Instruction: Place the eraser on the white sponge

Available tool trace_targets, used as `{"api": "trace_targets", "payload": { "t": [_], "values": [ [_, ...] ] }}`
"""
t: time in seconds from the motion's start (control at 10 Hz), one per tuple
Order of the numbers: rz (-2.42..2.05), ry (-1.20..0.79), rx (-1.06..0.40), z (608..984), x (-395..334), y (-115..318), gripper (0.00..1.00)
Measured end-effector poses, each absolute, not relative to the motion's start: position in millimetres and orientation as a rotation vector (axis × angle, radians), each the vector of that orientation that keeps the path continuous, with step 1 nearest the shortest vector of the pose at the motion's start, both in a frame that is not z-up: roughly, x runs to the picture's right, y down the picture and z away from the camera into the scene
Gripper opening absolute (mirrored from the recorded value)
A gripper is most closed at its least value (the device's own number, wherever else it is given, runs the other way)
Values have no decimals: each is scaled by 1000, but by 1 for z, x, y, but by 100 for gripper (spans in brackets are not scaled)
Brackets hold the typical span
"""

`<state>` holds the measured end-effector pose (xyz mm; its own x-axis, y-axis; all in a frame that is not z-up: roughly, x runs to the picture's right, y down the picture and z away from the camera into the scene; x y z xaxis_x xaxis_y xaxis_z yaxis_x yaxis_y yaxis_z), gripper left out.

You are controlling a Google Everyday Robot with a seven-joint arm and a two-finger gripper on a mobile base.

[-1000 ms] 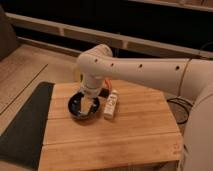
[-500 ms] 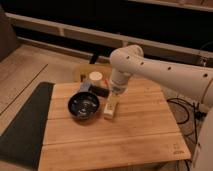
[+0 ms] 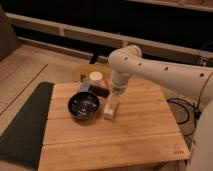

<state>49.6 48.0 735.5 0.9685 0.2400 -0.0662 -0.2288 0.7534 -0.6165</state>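
A pale, oblong white sponge point(image 3: 110, 108) lies on the wooden table point(image 3: 135, 135), just right of a black bowl point(image 3: 83, 105). My gripper point(image 3: 116, 95) hangs from the white arm directly over the far end of the sponge, well above it. A small dark block point(image 3: 100, 91), possibly the eraser, lies behind the bowl, left of the gripper. I cannot tell whether anything is in the gripper.
A round light-lidded container point(image 3: 95, 77) stands at the table's back edge beside a small bluish object point(image 3: 85, 88). A dark mat point(image 3: 22, 125) lies left of the table. Cables point(image 3: 180, 110) hang at the right.
The arm has swung right from above the black bowl to above the white sponge. The bowl, once covered by the gripper, now shows fully.
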Motion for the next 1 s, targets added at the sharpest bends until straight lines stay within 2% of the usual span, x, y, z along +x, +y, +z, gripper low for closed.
{"api": "trace_targets", "payload": {
  "t": [0.3, 0.6, 1.0],
  "values": [
    [195, 37, -554, 783, 85, 22, 65],
    [206, -20, -472, 831, 112, -2, 65],
    [216, -35, -463, 836, 114, -5, 65]
  ]
}}
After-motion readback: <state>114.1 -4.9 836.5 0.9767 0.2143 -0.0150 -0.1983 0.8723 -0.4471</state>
